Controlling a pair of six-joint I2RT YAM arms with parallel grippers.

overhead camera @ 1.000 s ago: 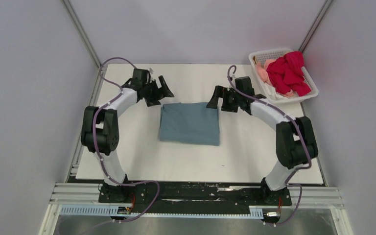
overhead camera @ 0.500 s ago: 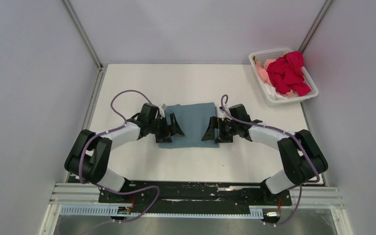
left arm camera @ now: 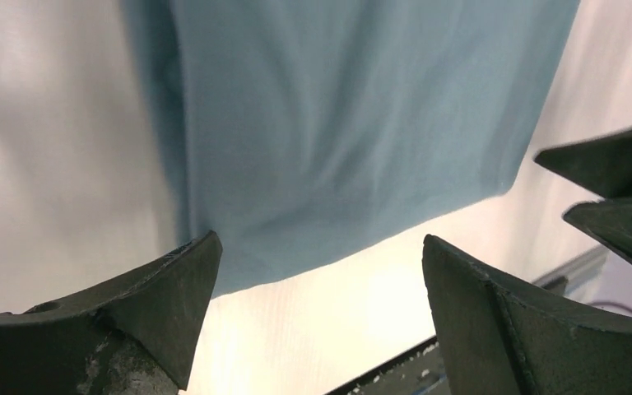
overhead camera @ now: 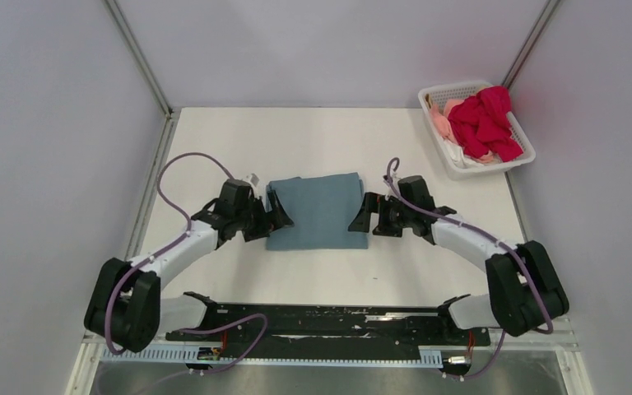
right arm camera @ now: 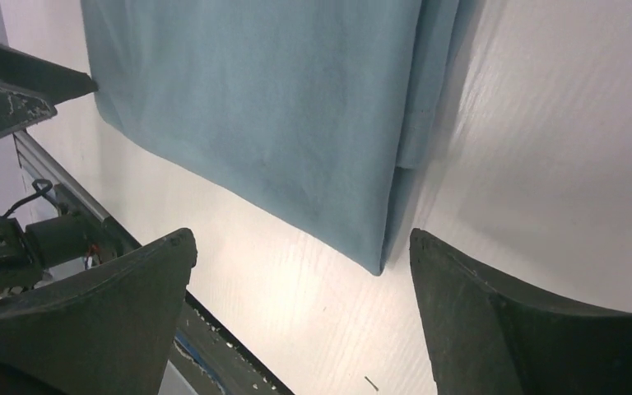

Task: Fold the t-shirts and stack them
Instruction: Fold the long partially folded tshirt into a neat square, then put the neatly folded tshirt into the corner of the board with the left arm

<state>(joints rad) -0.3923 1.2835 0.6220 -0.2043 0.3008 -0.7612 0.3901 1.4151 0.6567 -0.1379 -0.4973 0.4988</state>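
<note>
A dusty blue-grey t-shirt [overhead camera: 316, 210] lies folded into a flat rectangle on the white table; it also shows in the left wrist view [left arm camera: 337, 123] and the right wrist view [right arm camera: 271, 107]. My left gripper [overhead camera: 278, 216] is open and empty beside the shirt's left edge, near its front left corner. My right gripper [overhead camera: 360, 219] is open and empty beside the shirt's right edge, near its front right corner. A bright red t-shirt [overhead camera: 484, 123] and a pale pink t-shirt [overhead camera: 439, 120] lie crumpled in the basket.
The white lattice basket [overhead camera: 461, 168] stands at the table's back right corner. A metal rail with the arm bases [overhead camera: 329, 321] runs along the near edge. Grey walls close in the sides and back.
One second ago both grippers were at the shirt's far corners; they swept toward me, and the shirt still lies folded as it was. Both have since drawn outward to the cloth's side edges.
</note>
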